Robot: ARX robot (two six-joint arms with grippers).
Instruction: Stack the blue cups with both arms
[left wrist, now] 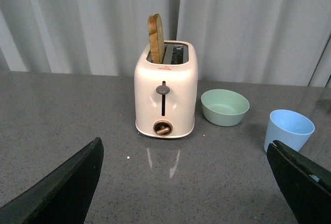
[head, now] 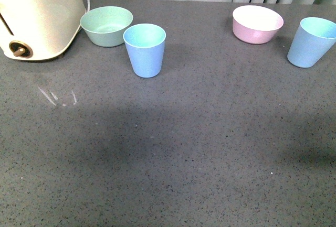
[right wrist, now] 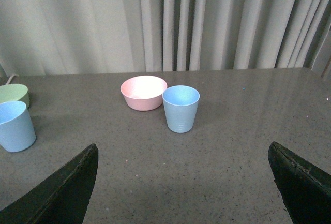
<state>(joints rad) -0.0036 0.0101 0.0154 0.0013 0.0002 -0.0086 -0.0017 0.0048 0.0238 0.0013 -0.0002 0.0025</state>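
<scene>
left cup (head: 145, 50) upright; right cup (head: 311, 42) upright (well apart) | left fingers (left wrist: 59, 193) apart; right fingers (right wrist: 57, 195) apart

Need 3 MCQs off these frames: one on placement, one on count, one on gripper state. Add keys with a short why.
1. What stands right next to the toaster?
A. the mint-green bowl
B. the pink bowl
C. nothing

2. How many blue cups are on the table?
A. one
B. two
C. three

3. The left gripper and the right gripper are:
A. both shut on cups
B. one open, one shut
C. both open and empty

Keys:
1 A: in the front view the mint-green bowl sits at the toaster's side, while the pink bowl is far across the table.
2 B: one cup stands upright by each bowl, and no third shows.
3 C: each wrist view shows the jaws spread wide with nothing between them.
</scene>
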